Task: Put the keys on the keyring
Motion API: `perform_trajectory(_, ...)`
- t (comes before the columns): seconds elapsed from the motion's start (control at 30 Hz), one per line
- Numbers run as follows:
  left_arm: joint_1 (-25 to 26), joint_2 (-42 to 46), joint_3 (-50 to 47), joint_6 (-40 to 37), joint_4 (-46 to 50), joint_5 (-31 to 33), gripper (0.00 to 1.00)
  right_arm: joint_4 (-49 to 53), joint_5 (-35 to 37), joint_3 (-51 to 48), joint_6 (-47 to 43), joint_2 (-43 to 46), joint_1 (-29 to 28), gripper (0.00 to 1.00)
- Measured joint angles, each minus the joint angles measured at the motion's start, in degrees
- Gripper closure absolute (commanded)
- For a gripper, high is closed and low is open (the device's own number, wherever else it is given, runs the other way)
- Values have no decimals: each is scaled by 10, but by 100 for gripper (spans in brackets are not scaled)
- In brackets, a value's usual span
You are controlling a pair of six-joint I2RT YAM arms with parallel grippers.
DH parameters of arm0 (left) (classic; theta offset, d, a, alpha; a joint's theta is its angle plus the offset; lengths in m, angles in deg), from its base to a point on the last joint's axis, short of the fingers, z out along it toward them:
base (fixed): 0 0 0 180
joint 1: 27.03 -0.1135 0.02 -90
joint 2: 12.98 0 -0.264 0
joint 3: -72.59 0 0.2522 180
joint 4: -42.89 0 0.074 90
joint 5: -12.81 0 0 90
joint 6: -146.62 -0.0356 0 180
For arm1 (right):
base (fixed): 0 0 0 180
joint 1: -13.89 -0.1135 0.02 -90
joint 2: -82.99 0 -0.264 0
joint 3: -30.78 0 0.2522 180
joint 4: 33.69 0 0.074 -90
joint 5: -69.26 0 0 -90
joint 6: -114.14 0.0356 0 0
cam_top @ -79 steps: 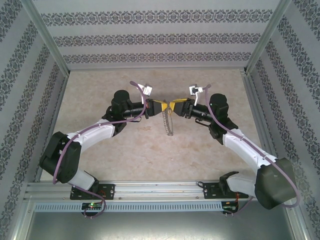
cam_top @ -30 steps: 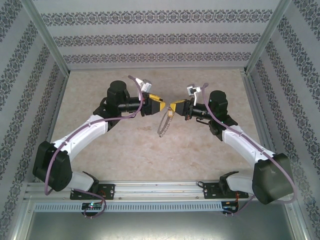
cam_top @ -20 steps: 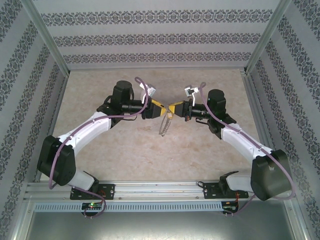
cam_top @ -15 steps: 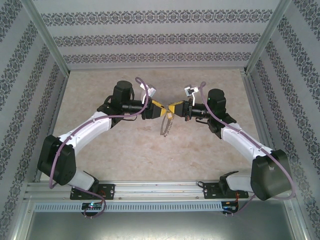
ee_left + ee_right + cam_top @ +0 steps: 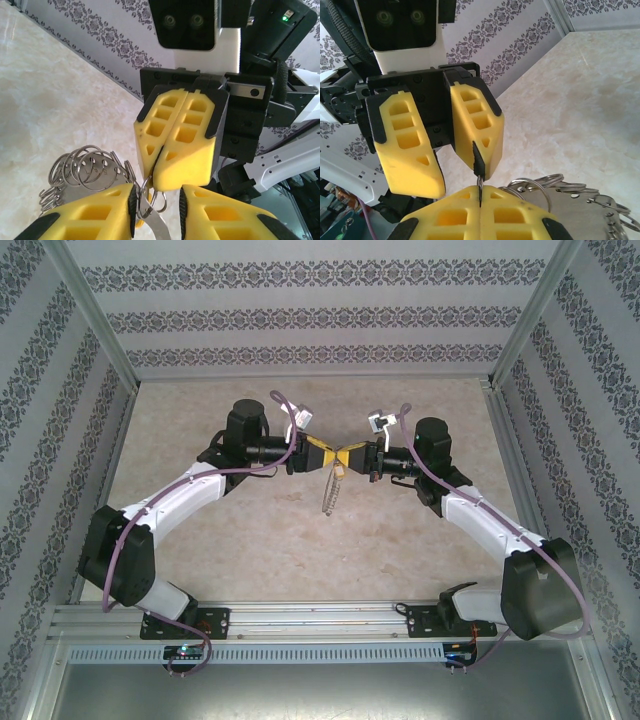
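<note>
Beige table (image 5: 250, 550), patterned walls (image 5: 320, 320), right gripper (image 5: 346, 456) seemingly pinching keyring (image 5: 331, 492), left gripper (image 5: 330, 457) ajar

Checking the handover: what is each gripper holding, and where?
The right gripper pinches the keyring by its top ring; the left gripper, jaws open around that ring, grips nothing yet.

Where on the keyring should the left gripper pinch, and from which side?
Likely the single loop hanging just under the right gripper, which is shut on the keyring. Come head-on, as the left gripper faces it: that loop sits between its open fingers, while the other rings bunch overlapping off to one side.
</note>
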Motion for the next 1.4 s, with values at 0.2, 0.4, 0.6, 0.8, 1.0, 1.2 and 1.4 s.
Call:
perform_trajectory(0.2,0,-2,-1,13,-15,0,72,0,-3,1,0,-1,0,100)
perform_trajectory(0.4,0,-8,-5,13,-21,-5,72,0,-3,2,0,-1,0,100)
perform_trajectory(0.6,0,-18,-11,16,-26,-11,77,0,-3,2,0,-1,0,100)
perform_trajectory(0.8,0,-18,-12,20,-29,-12,83,0,-3,7,0,-3,0,100)
perform_trajectory(1.0,0,-18,-12,28,-40,-13,99,0,-3,9,0,-5,0,100)
perform_trajectory(1.2,0,-18,-22,33,-57,-10,100,0,0,9,3,-5,1,57)
perform_trajectory(1.4,0,-15,-50,43,-78,7,100,-7,23,-6,21,38,49,47)
